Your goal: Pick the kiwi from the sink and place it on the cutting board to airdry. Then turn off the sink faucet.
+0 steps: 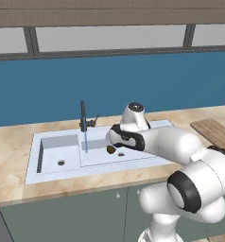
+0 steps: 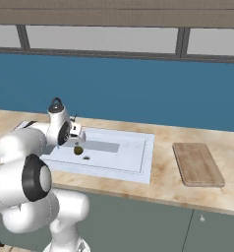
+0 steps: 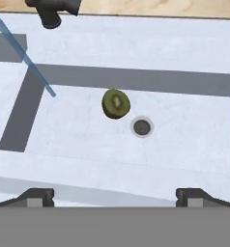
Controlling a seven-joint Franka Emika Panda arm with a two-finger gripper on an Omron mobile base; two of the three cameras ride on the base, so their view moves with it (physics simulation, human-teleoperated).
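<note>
The kiwi (image 3: 116,103) lies on the floor of the wider basin of the white sink (image 3: 136,43), just left of the round drain hole (image 3: 141,127). My gripper (image 3: 115,198) hangs open above the basin, and the kiwi sits ahead of the wide gap between its fingertips (image 3: 37,197), untouched. From the left base, the kiwi (image 1: 111,149) peeks out beside my white hand. The dark sink faucet (image 1: 83,116) stands behind the basins with a thin blue stream (image 1: 86,142) falling from it. The wooden cutting board (image 2: 197,165) lies on the counter right of the sink (image 2: 138,162).
The smaller square basin (image 1: 60,153) with its own drain is left of the divider. The faucet's base (image 3: 51,12) is at the top left of the hand view. A blue wall rises behind the beige counter (image 1: 10,151). My arm's bulky elbow (image 1: 199,184) hangs over the counter's front edge.
</note>
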